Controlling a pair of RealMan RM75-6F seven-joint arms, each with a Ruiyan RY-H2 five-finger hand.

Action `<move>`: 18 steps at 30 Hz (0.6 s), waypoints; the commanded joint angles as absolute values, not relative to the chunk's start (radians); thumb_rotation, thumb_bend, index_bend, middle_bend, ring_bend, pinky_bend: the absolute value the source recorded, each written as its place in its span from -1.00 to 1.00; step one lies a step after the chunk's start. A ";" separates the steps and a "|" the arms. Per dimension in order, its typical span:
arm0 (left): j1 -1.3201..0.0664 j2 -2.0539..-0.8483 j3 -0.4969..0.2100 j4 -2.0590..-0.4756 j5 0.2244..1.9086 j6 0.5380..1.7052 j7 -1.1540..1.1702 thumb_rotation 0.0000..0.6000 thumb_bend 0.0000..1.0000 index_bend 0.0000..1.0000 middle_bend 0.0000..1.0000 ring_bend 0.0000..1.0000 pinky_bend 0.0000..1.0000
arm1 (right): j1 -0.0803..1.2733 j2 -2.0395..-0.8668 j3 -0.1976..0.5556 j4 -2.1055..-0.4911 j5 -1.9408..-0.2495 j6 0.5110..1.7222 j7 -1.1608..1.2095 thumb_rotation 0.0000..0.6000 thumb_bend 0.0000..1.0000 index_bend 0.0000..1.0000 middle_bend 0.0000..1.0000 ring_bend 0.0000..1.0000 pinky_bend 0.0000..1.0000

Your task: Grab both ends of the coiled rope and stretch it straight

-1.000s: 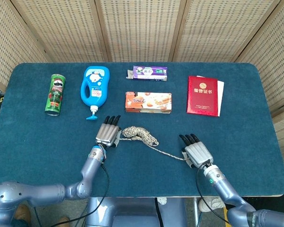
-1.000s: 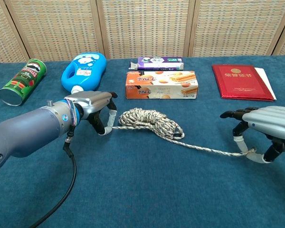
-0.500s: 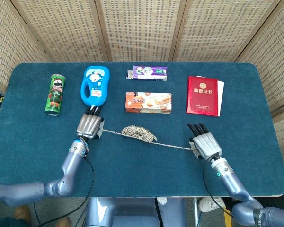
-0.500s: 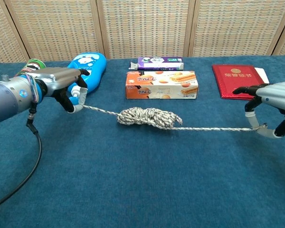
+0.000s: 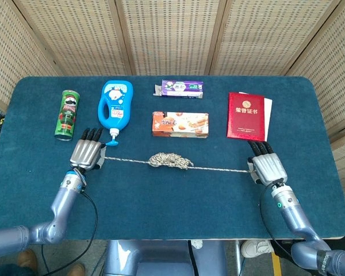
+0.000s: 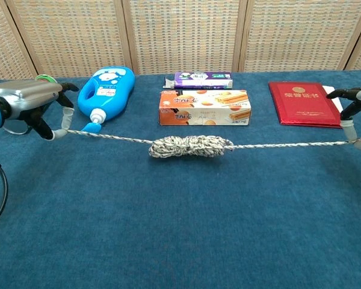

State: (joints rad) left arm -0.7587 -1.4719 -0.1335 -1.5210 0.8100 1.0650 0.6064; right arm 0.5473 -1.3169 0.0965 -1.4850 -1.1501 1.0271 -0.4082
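Two hands hold one rope (image 5: 169, 160) across the middle of the table (image 5: 161, 201). The left hand (image 5: 87, 154), at left centre of the head view, pinches the left rope end; its fingers (image 5: 92, 135) lie together, pointing toward the top of the frame. The right hand (image 5: 268, 167), at right centre, pinches the right end in the same posture. In the chest view the left hand (image 6: 33, 99) sits at the left edge with the rope end under its thumb, and the right hand (image 6: 356, 102) is cut by the right edge, with only fingertips and the pinched end visible.

Rope state: both outer runs are taut and nearly level. A tangled bundle of coils remains at mid-span, just below the biscuit box (image 5: 180, 124).

Along the upper part of the frame, left to right: chip can (image 5: 66, 114), blue bottle (image 5: 115, 108), purple box (image 5: 182, 88), red booklet (image 5: 246, 116). The bottle's nozzle is near the left rope run.
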 commanded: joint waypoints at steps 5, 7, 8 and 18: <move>-0.737 -1.446 -0.124 -1.516 0.830 1.054 0.568 1.00 -0.08 0.38 -1.00 -1.00 -1.00 | 0.544 -1.313 0.106 -1.464 -1.125 1.024 -0.408 1.00 -0.22 0.24 -1.00 -1.00 -1.00; -0.733 -1.443 -0.122 -1.513 0.836 1.051 0.562 1.00 -0.07 0.38 -1.00 -1.00 -1.00 | 0.543 -1.314 0.107 -1.458 -1.118 1.021 -0.407 1.00 -0.22 0.24 -1.00 -1.00 -1.00; -0.731 -1.442 -0.121 -1.512 0.838 1.049 0.558 1.00 -0.07 0.38 -1.00 -1.00 -1.00 | 0.543 -1.315 0.107 -1.455 -1.115 1.019 -0.407 1.00 -0.22 0.24 -1.00 -1.00 -1.00; -0.724 -1.439 -0.122 -1.498 0.835 1.033 0.542 1.00 -0.07 0.38 -1.00 -1.00 -1.00 | 0.542 -1.322 0.107 -1.435 -1.103 1.013 -0.409 1.00 -0.22 0.24 -1.00 -1.00 -1.00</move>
